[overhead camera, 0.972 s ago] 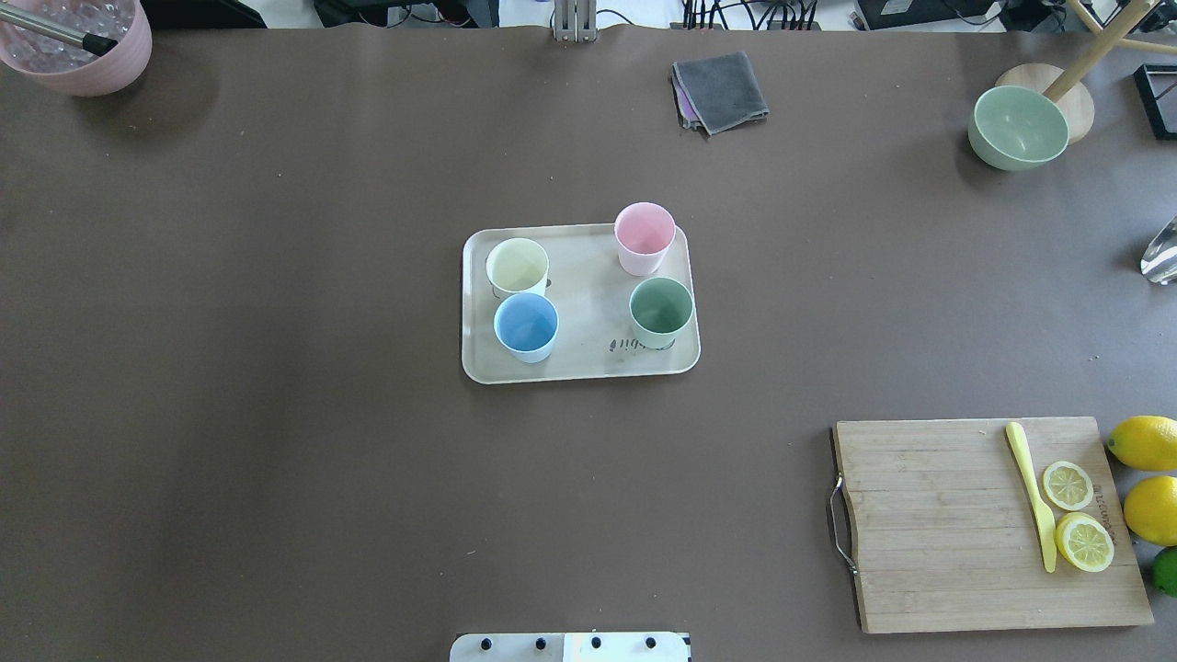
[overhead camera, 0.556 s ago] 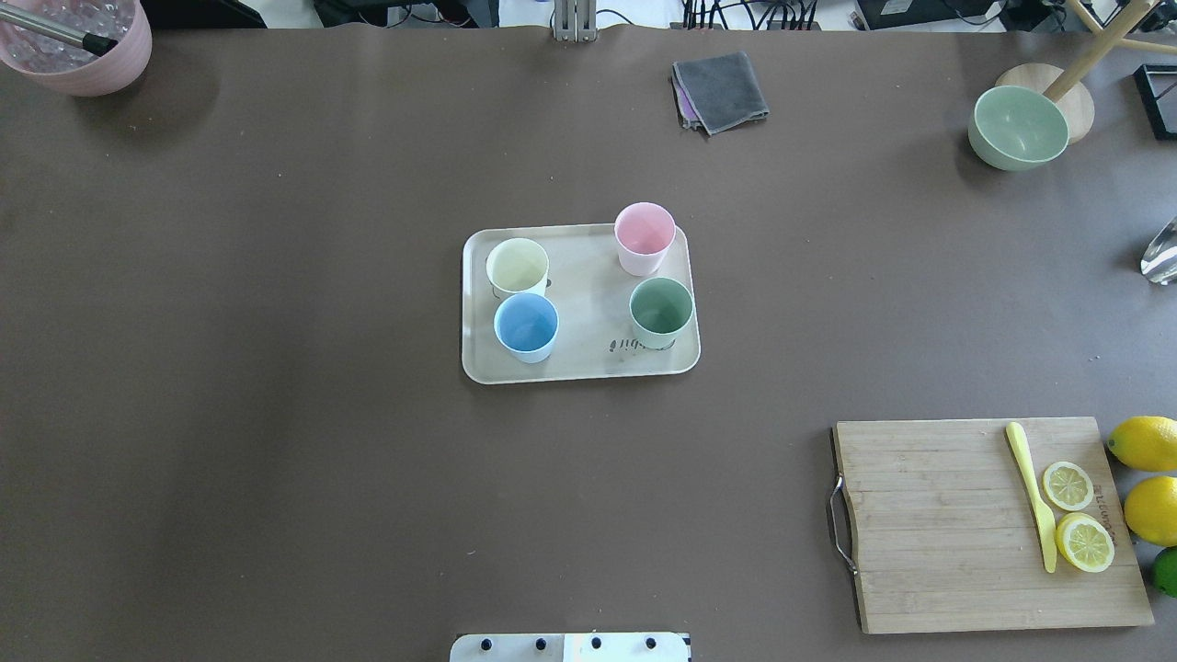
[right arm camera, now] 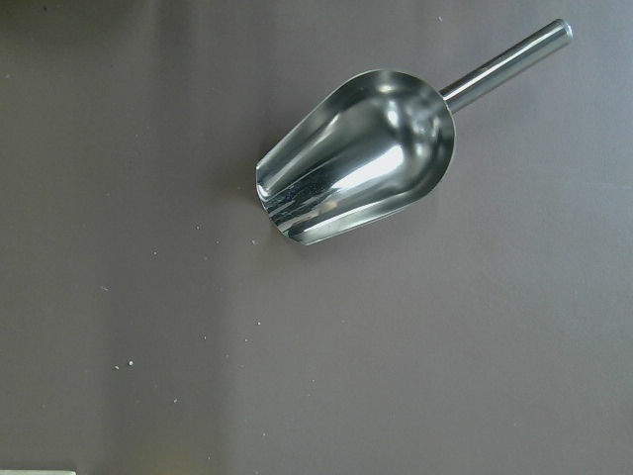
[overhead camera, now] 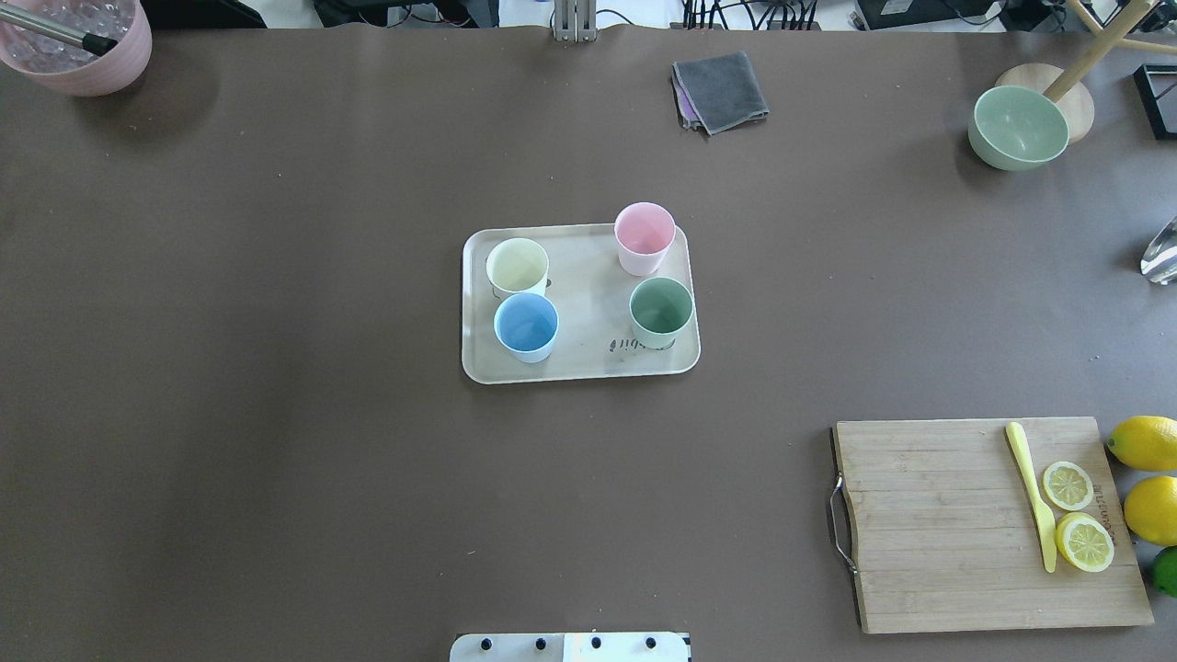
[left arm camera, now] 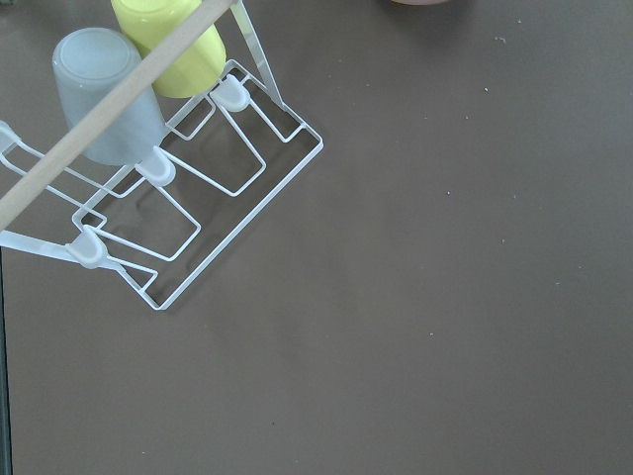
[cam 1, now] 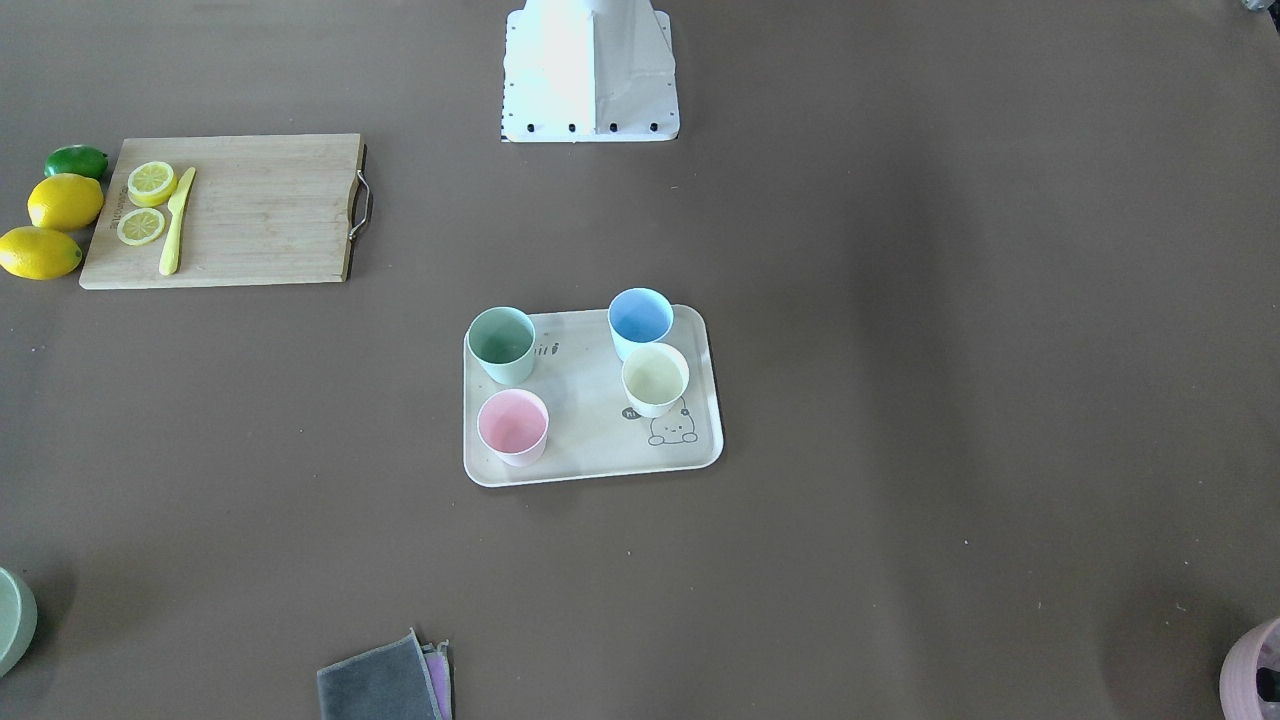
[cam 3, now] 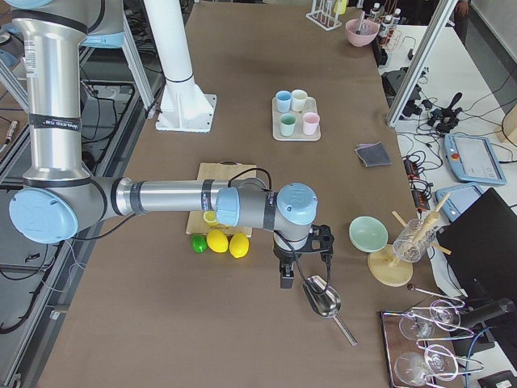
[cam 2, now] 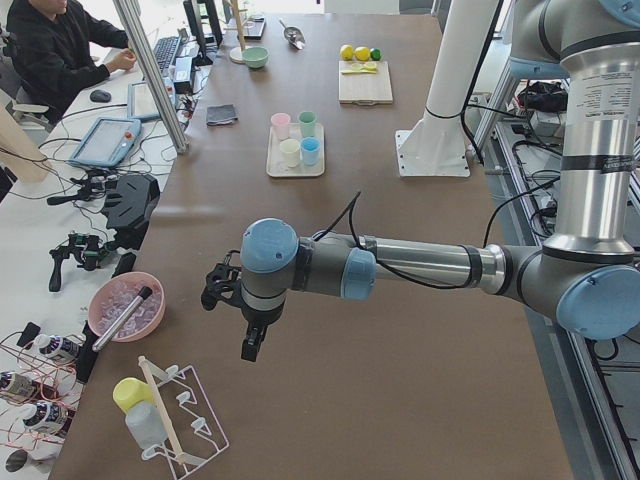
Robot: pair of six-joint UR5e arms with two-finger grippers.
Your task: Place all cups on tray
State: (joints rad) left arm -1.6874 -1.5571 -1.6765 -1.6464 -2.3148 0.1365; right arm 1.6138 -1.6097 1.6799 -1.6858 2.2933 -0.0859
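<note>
The cream-beige tray [overhead camera: 588,363] lies at the table's middle, also in the front-facing view [cam 1: 590,460]. All four cups stand upright on it: cream-yellow [overhead camera: 518,265], light blue [overhead camera: 526,325], pink [overhead camera: 644,234] and sage green [overhead camera: 660,308]. Neither gripper shows in the overhead or front-facing views. The left gripper [cam 2: 250,345] hangs over the table's far left end, far from the tray. The right gripper [cam 3: 286,279] hangs over the far right end, above a metal scoop [right arm camera: 356,168]. I cannot tell whether either is open or shut.
A wooden cutting board [overhead camera: 947,524] with a yellow knife [overhead camera: 1032,492] and lemon slices lies front right, with lemons [overhead camera: 1145,441] beside it. A green bowl [overhead camera: 1019,127], grey cloth [overhead camera: 722,90] and pink bowl [overhead camera: 83,46] sit at the back. A wire rack [left arm camera: 188,208] lies under the left wrist.
</note>
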